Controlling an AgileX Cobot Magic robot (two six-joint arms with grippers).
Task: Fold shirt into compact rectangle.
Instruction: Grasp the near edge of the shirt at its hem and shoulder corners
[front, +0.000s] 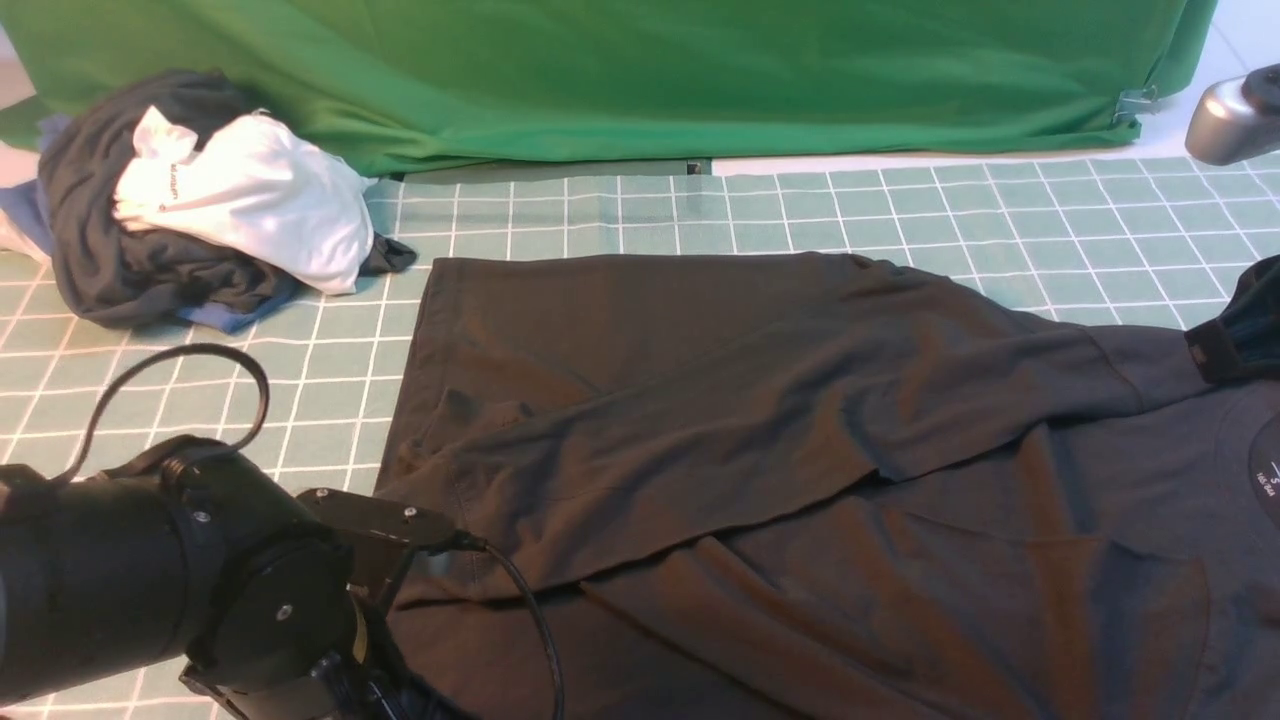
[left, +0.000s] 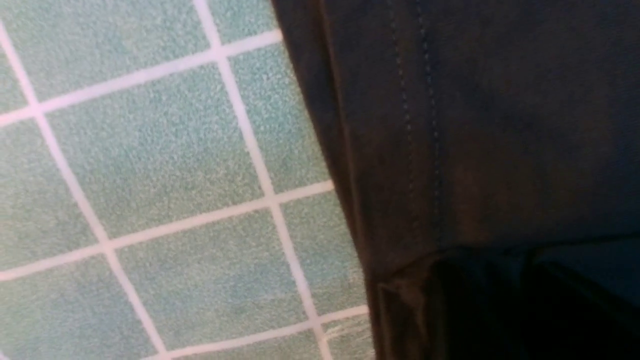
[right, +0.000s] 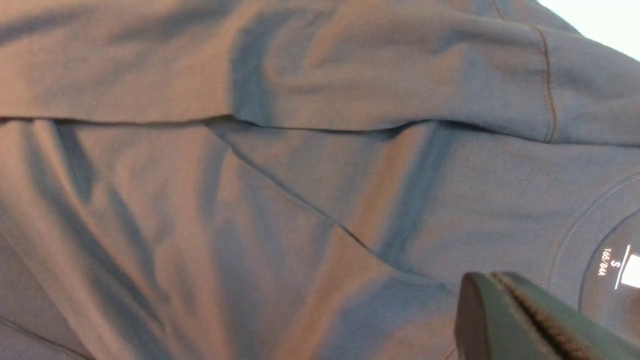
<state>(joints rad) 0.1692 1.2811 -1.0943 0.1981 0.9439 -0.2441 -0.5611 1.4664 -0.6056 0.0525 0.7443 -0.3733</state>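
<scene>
One lengthwise fold looks laid, so I judge the task about a third done. At the far left a heap of clothes (front: 200, 200) sits on the gridded surface (front: 700, 210), apart from the work. Nearer, the left gripper (front: 375, 690) is low at the hem corner of the shirt (front: 760, 400), mostly hidden under its own wrist. Its wrist camera shows only hem stitching beside bare grid, so I cannot tell whether it is wide, narrow or pinching cloth.

The shirt lies spread across the middle and right of the surface, hem to the left, collar to the right. Its far side is turned over toward the middle in a slanting, slightly rumpled flap. At the right, the right gripper (right: 492, 295) hovers over the chest near the neck label (right: 617, 265), fingers pressed together with nothing between them.

The next move probably calls for both grippers to take the near edge and bring it across evenly, keeping the first flap undisturbed.
</scene>
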